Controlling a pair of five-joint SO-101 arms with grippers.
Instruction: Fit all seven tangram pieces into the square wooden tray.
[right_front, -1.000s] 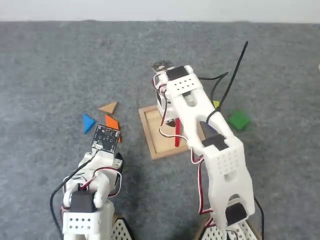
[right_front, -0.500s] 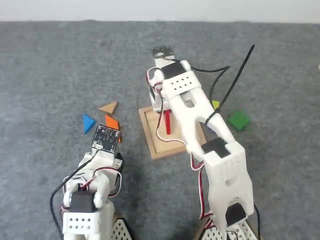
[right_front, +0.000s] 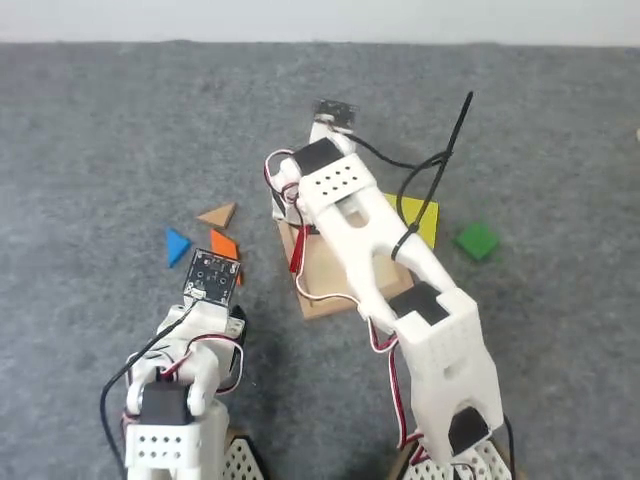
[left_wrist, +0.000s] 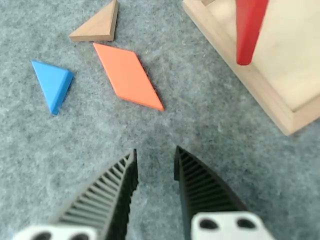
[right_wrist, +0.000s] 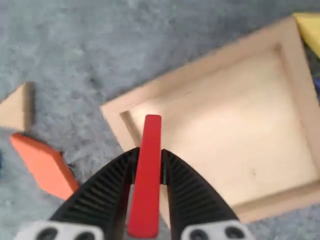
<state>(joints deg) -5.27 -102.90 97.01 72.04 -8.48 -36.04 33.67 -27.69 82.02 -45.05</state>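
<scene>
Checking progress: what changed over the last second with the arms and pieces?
The right gripper, jaws shut on the red piece, carried it from over the middle of the tray toward its edge nearer the left arm, uncovering the yellow piece. The left gripper, blue triangle, orange parallelogram, tan triangle and green square stayed put.

You're at a robot test bench, the kind found in a lab or maker space; which one, you can't tell. The surface (right_front: 100, 120) is covered in grey carpet-like felt and ends at a plain pale wall (right_front: 300, 20). Two white plastic arms (right_front: 400, 270) with bare wires (right_front: 455, 150) stand on perforated bases (right_front: 245, 462), beside a wooden tray (right_front: 318, 275) and puzzle pieces (right_front: 224, 243).
</scene>
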